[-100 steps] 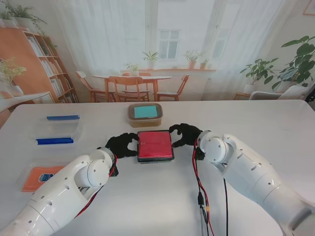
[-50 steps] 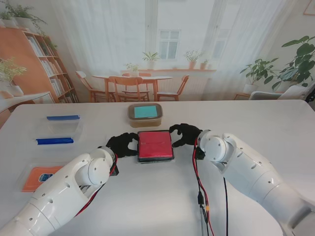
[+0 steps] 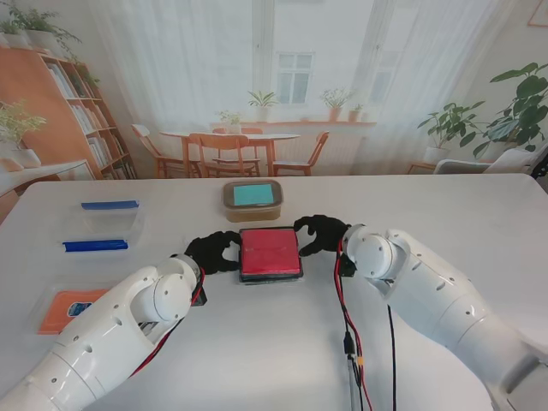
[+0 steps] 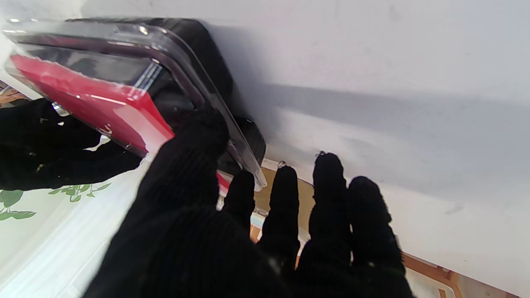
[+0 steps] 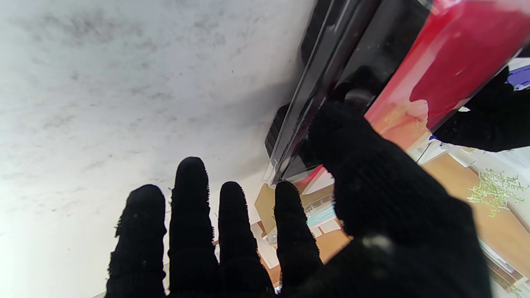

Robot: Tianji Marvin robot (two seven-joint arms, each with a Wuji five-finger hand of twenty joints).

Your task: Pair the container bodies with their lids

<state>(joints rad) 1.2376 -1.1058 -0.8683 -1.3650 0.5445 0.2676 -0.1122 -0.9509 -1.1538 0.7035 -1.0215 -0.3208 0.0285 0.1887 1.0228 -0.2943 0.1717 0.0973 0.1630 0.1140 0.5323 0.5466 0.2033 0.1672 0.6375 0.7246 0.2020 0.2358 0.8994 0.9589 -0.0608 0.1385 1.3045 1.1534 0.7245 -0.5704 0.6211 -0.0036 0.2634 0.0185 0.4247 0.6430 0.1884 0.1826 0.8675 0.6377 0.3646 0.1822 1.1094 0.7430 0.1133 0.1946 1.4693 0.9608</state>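
1. A black container body with a red lid [image 3: 271, 252] sits at the middle of the white desk [image 3: 445, 214], between the two hands.
2. The left hand [image 3: 212, 252] is at the container's left edge. In its wrist view the thumb [image 4: 194, 145] presses against the clear rim of the lid, while the four fingers [image 4: 285, 203] are stretched out and apart beside the container's corner, closed around nothing.
3. The right hand [image 3: 320, 234] is at the container's right edge. Its wrist view shows the thumb [image 5: 348, 128] on the lid's rim and the other fingers [image 5: 190, 198] straight and spread over the desk next to the corner.
4. Neither hand wraps the container; each touches it with the thumb only, so the hold is a two-sided press rather than a full grasp.
5. A brown container with a teal-topped lid [image 3: 253, 199] stands just beyond the red one, farther from me.
6. To the far left lies a clear container with blue side clips [image 3: 104, 226].
7. An orange lid [image 3: 70, 308] lies at the near left, beside the left arm.
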